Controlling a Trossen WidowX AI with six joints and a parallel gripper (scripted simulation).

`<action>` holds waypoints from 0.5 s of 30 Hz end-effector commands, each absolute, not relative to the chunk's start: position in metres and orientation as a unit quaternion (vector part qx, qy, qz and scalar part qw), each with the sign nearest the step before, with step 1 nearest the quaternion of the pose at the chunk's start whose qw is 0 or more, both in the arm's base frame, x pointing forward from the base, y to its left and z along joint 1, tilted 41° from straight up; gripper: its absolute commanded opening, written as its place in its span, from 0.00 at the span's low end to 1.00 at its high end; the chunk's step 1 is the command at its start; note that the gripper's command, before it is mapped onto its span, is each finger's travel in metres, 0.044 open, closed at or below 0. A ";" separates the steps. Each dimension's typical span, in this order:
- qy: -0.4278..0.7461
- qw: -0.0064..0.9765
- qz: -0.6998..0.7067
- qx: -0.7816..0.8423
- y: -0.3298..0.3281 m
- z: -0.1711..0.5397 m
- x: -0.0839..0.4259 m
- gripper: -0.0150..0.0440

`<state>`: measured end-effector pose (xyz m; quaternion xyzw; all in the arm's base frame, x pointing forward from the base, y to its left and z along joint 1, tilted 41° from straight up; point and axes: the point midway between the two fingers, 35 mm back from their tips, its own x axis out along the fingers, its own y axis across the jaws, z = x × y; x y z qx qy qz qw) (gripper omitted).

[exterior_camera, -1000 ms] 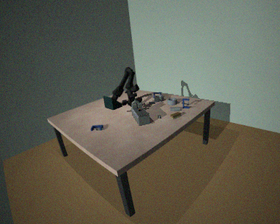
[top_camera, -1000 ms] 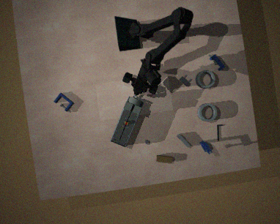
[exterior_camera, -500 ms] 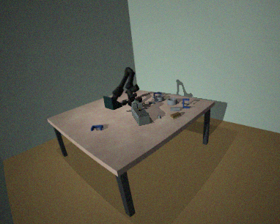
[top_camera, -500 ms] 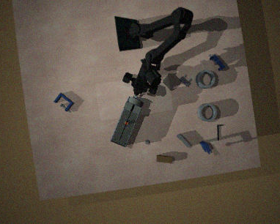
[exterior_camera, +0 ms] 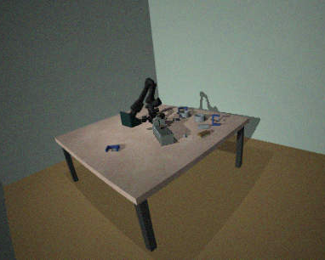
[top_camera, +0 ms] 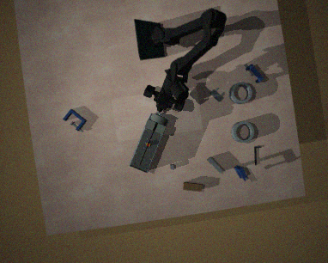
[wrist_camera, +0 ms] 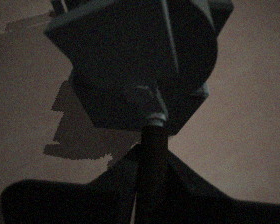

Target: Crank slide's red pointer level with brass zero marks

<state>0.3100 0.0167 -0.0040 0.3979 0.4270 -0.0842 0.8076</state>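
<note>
The grey-green machine [top_camera: 139, 159] [exterior_camera: 165, 138] [wrist_camera: 126, 50] stands on the table, with a long slot along its top. The slide's red-orange pointer [top_camera: 148, 144] [exterior_camera: 162, 127] shows as a small spot about midway along the slot. The brass zero marks are too small and dark to make out, so I cannot tell whether the pointer is level with them. The crank's dark, round handle [wrist_camera: 155, 137] stands at the machine's end nearest the arm, below a pale collar. My gripper [top_camera: 160, 111] [wrist_camera: 149, 150] is shut on the handle, a finger on each side.
Two grey rings [top_camera: 232, 93] [top_camera: 234, 131], a blue clamp [top_camera: 255, 74] and another blue clamp [top_camera: 241, 173] lie to the right. A wooden block [top_camera: 193, 186] and a small grey cylinder [top_camera: 172, 166] lie near the machine. A third blue clamp [top_camera: 66, 115] [exterior_camera: 112, 148] lies left.
</note>
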 end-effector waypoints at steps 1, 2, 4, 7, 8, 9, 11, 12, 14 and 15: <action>0.427 0.808 -0.084 0.398 0.017 -0.004 0.310 0.43; 0.427 0.808 -0.084 0.398 0.017 -0.004 0.310 0.48; 0.427 0.808 -0.084 0.398 0.017 -0.004 0.310 0.57; 0.427 0.808 -0.084 0.398 0.017 -0.004 0.310 0.70; 0.427 0.808 -0.084 0.398 0.017 -0.004 0.310 0.74; 0.427 0.808 -0.084 0.398 0.017 -0.004 0.310 0.79; 0.427 0.808 -0.084 0.398 0.017 -0.004 0.310 0.88; 0.427 0.808 -0.084 0.398 0.017 -0.004 0.310 0.92; 0.427 0.808 -0.084 0.398 0.017 -0.004 0.310 1.00; 0.427 0.808 -0.084 0.398 0.016 -0.003 0.310 1.00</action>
